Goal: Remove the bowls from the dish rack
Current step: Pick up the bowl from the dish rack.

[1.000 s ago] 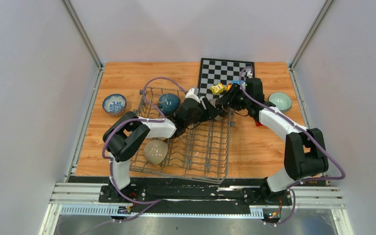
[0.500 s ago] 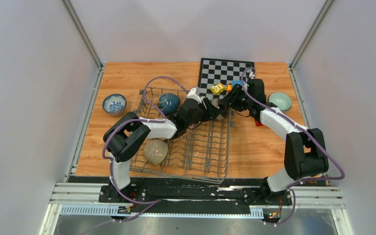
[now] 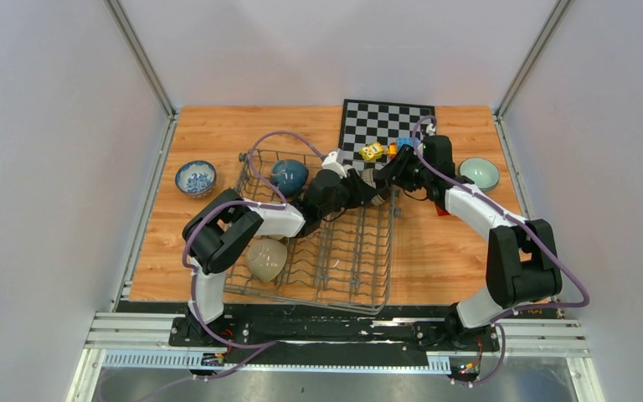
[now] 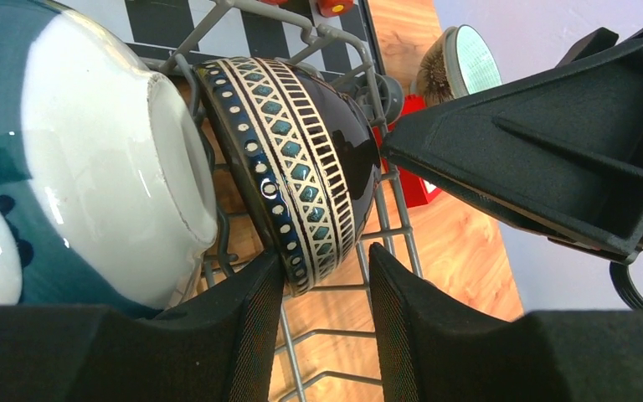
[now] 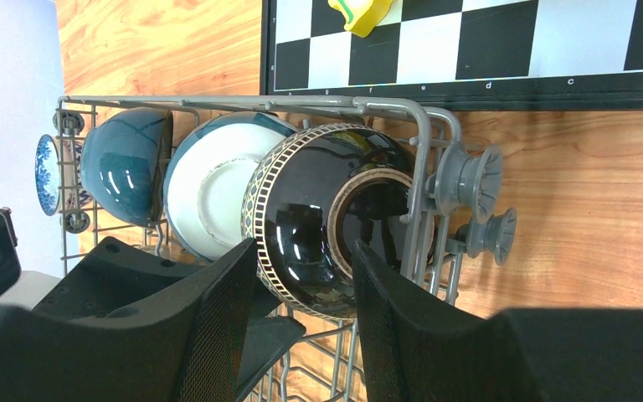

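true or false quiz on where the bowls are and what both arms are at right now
1. The teal bowl sits in the rack. True.
2. The blue-and-white bowl is in the rack. False: it stands on the table, left of the rack.
3. The left end effector and right end effector are both at the dark bowl in the rack's far right corner. True.
4. The green bowl sits on the chessboard. False: it is on the table, right of the board.
5. The beige bowl lies in the rack. True.
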Action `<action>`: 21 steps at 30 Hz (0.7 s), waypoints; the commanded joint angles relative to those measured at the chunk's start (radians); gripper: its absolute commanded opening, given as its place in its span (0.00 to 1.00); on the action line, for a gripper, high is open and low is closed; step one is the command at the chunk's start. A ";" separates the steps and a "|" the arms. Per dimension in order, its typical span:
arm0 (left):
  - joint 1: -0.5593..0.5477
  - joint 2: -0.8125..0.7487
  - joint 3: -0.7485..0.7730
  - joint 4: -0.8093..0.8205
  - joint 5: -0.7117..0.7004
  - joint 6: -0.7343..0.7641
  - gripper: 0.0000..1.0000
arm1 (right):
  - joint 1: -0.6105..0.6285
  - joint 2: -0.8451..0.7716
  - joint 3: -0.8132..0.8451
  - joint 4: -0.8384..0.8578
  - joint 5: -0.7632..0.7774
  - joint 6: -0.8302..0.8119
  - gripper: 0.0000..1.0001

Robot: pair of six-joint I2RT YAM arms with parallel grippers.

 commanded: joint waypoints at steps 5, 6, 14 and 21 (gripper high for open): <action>-0.010 0.033 0.013 0.201 0.056 0.004 0.38 | -0.020 0.016 -0.023 0.005 -0.003 0.011 0.49; -0.010 0.035 0.017 0.203 0.055 0.004 0.37 | -0.020 0.016 -0.022 0.005 -0.004 0.011 0.49; -0.010 0.036 0.009 0.226 0.051 0.006 0.25 | -0.023 0.020 -0.016 0.004 -0.006 0.011 0.49; -0.010 0.028 -0.010 0.245 0.037 0.014 0.03 | -0.027 0.019 -0.013 0.003 -0.009 0.010 0.48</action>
